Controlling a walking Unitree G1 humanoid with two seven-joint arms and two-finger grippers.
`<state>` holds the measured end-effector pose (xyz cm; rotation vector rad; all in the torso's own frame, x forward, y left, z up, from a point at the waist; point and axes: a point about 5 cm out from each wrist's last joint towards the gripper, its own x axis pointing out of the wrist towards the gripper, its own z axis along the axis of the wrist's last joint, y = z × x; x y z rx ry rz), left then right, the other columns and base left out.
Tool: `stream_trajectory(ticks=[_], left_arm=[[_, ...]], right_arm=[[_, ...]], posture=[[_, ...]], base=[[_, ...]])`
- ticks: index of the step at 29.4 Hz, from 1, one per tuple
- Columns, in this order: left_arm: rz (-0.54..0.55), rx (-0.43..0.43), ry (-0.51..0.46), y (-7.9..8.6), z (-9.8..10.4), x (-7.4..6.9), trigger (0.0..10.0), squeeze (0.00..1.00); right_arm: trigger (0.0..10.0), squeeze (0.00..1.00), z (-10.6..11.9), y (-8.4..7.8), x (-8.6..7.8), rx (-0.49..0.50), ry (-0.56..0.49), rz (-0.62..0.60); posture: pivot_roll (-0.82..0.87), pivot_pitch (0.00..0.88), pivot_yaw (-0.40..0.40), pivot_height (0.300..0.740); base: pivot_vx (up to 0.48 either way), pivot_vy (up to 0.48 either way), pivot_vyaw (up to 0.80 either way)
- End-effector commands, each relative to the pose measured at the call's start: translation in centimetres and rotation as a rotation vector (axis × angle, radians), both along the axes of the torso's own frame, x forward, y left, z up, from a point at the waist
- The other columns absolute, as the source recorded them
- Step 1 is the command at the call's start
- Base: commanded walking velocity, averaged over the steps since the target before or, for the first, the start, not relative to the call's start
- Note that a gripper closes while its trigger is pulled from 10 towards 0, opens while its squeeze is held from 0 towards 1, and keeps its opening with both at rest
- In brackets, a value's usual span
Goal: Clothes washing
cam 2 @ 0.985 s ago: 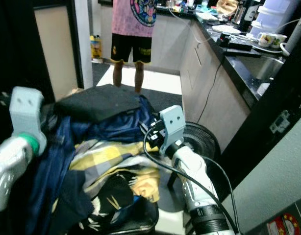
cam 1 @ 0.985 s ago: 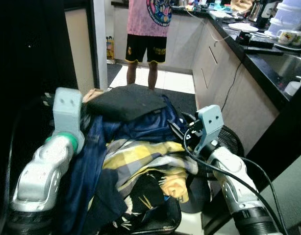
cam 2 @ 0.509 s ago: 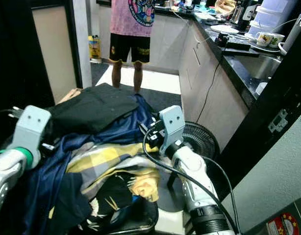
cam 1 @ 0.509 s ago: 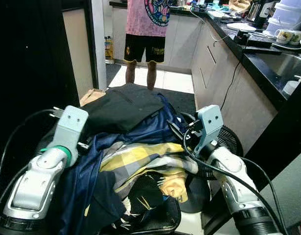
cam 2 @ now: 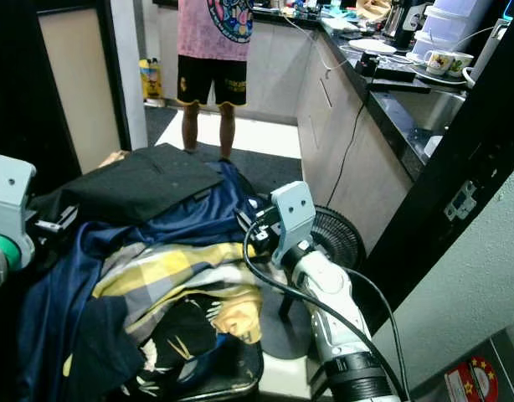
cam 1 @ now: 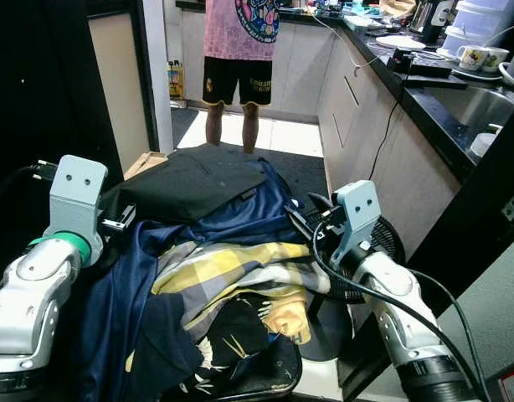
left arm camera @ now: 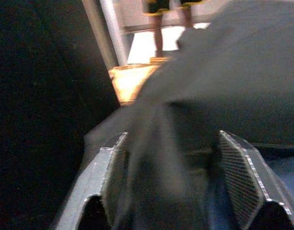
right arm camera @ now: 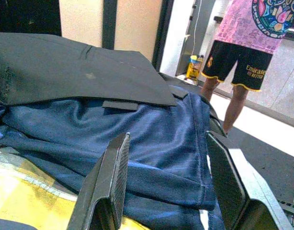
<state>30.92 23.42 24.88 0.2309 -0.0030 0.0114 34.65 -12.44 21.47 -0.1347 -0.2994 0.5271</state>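
Left eye view looks down on a heap of clothes point(cam 1: 215, 268) piled in a black basket point(cam 1: 269, 381), carried between the two silver arms. The left gripper point(left arm camera: 178, 184) sits at the near-left edge of the heap; in its wrist view the two fingers stand apart, with the dark grey garment point(cam 1: 186, 180) bunched up between them. The right gripper point(right arm camera: 168, 179) is at the opposite side of the pile, its fingers likewise spread, with the shiny blue garment point(right arm camera: 137, 129) directly ahead of and under the tips; whether the tips touch the cloth cannot be told. Beyond that gripper the dark grey garment lies folded flat on top of the blue one. Closer to the robot than both grippers lie a yellow and grey checked piece point(cam 1: 232, 268) and a black printed one point(cam 1: 249, 335). Just beside the right gripper's wrist, on the floor, stands a black fan point(cam 1: 378, 243). Farther ahead a person point(cam 1: 236, 50) in a pink shirt and black shorts stands by the dark kitchen surface point(cam 1: 441, 92).
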Motion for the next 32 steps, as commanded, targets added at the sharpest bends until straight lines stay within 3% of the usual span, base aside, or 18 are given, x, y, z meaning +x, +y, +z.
stream_trajectory(ticks=[1,8,13,22,24,26,28,31,32], left_arm=[[-0.126,-0.001,0.023,-2.0,-0.7,-0.2,0.0,0.00],[-0.321,0.116,0.107,-5.3,-2.7,-0.1,0.0,0.00],[-0.395,0.149,0.151,-6.4,-3.6,-0.2,0.0,0.00],[-0.472,0.125,0.176,-7.1,-4.0,-0.5,0.0,0.00],[-0.558,0.130,0.214,-7.4,-4.2,-1.3,0.0,0.00],[-0.614,0.148,0.256,-7.4,-4.4,-1.9,0.0,0.00],[-0.702,0.206,0.367,-6.7,-4.9,-3.2,0.0,0.00],[-0.741,0.358,0.601,-3.6,-5.8,-5.8,0.0,0.00],[-0.741,0.358,0.601,-3.6,-5.8,-5.8,0.0,0.00]], right_arm=[[10.0,0.00,-0.3,0.0,-0.1,-0.004,0.016,0.001],[10.0,0.00,-0.4,-0.3,-0.2,-0.008,0.014,-0.006],[10.0,0.00,-0.4,-0.4,-0.2,-0.010,0.013,-0.010],[10.0,0.00,-0.3,-0.4,-0.2,-0.011,0.011,-0.010],[10.0,0.00,-0.3,-0.3,-0.2,-0.011,0.011,-0.008],[10.0,0.00,-0.3,-0.3,-0.2,-0.011,0.010,-0.007],[10.0,0.00,-0.3,-0.3,-0.2,-0.010,0.010,-0.007],[10.0,0.00,-0.3,-0.3,-0.2,-0.009,0.011,-0.006],[10.0,0.00,-0.3,-0.3,-0.2,-0.009,0.011,-0.006]], posture=[[0.00,0.071,-0.047,0.740],[-0.01,0.075,-0.042,0.740],[-0.01,0.074,-0.043,0.740],[-0.01,0.075,-0.045,0.740],[-0.01,0.075,-0.045,0.740],[-0.01,0.074,-0.046,0.740],[-0.01,0.075,-0.046,0.740],[0.00,0.075,-0.048,0.740],[0.00,0.075,-0.048,0.740]], base=[[0.000,0.000,0.00],[0.000,0.000,0.00],[0.000,0.000,0.00],[0.000,0.000,0.00],[0.000,0.000,0.00],[0.000,0.000,0.00],[0.000,0.000,0.00],[0.000,0.000,0.00],[0.000,0.000,0.00]])
